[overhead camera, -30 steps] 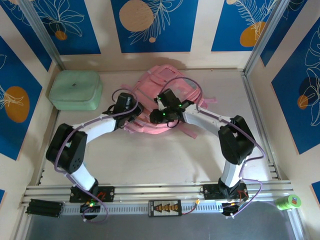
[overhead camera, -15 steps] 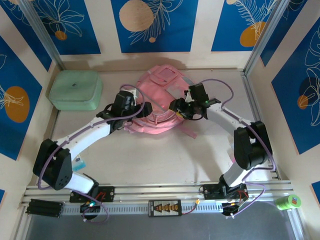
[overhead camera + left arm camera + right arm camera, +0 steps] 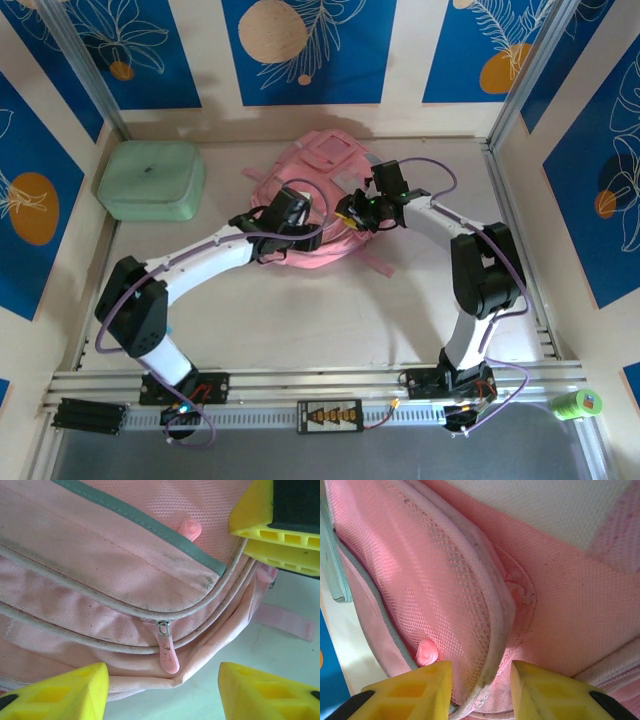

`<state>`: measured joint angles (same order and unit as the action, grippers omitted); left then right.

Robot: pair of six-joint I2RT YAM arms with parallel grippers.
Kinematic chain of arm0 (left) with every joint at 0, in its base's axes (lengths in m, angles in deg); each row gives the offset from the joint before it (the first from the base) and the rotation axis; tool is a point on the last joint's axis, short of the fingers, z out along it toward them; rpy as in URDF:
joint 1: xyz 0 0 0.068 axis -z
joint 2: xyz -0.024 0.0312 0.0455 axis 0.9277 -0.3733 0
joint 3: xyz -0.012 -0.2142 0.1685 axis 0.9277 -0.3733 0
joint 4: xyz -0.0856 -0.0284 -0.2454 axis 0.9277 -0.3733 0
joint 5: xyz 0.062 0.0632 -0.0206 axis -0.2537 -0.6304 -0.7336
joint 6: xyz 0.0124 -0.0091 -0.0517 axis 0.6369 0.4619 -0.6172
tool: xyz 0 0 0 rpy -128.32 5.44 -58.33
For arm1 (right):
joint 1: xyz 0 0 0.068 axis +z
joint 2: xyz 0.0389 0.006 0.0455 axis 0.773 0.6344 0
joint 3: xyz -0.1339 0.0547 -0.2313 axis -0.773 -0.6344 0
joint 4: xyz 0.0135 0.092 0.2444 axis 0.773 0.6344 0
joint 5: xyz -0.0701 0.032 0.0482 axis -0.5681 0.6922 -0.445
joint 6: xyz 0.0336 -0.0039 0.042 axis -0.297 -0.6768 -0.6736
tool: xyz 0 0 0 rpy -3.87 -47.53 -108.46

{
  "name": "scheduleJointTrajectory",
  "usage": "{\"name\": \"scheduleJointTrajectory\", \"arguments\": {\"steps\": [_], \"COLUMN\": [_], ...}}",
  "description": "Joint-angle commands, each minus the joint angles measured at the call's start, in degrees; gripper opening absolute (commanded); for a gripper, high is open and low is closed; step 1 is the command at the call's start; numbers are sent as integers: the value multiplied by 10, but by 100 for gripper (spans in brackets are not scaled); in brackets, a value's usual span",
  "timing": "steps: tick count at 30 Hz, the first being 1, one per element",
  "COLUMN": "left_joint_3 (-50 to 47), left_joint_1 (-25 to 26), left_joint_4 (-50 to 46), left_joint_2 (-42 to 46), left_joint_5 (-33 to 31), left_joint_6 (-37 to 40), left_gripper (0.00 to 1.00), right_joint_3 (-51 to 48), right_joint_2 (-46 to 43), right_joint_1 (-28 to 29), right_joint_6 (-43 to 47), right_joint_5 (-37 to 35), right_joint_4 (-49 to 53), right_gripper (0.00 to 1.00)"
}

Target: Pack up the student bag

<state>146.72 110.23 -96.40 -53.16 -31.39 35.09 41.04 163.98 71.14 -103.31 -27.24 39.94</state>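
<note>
The student bag (image 3: 325, 170), a soft pink backpack, lies flat at the middle back of the table. My left gripper (image 3: 300, 216) is at its near edge, open. In the left wrist view its yellow fingers (image 3: 57, 695) stand wide on either side of a pink zipper pull (image 3: 169, 656) on the student bag (image 3: 100, 555), touching nothing. My right gripper (image 3: 350, 214) is just to the right, close to the left one. Its jaws (image 3: 481, 690) are open and straddle a grey piped seam (image 3: 492, 630) beside the mesh panel, not pressed on it.
A mint green rounded case (image 3: 150, 180) sits at the back left. A pink strap (image 3: 380, 265) trails onto the table by the bag's near right side. The right gripper's yellow fingers (image 3: 275, 525) crowd the left wrist view's top right. A green tape roll (image 3: 577, 403) lies beyond the rail.
My left arm swung right along the bag's near edge toward the right gripper. The right gripper, first over the bag's middle, moved right, then edged back left, its jaws narrower than half a second ago.
</note>
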Motion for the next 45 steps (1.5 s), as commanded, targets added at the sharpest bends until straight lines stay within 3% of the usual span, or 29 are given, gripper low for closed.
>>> {"name": "scheduleJointTrajectory", "arguments": {"steps": [1,8,17,30,39,45], "left_joint_3": [30,65,121,160,143,101], "left_joint_1": [6,13,30,41,35,-4], "left_joint_4": [-30,-59,-118,-158,-141,-124], "left_joint_2": [-12,-52,-103,-148,-124,-79], "left_joint_5": [-12,-16,-80,-96,-117,-118], "left_joint_6": [16,17,19,25,20,30], "left_gripper": [56,48,40,28,1,0], "right_joint_3": [20,21,13,7,-4,-21], "right_joint_2": [11,8,-13,-36,-40,-52], "right_joint_1": [3,3,1,-10,-22,-44], "right_joint_6": [-6,-3,-9,-21,-16,4], "right_joint_5": [-2,9,27,41,34,22], "right_joint_4": [4,-3,-22,-32,-26,-11], "right_gripper": [30,12,0,0,0,0]}}
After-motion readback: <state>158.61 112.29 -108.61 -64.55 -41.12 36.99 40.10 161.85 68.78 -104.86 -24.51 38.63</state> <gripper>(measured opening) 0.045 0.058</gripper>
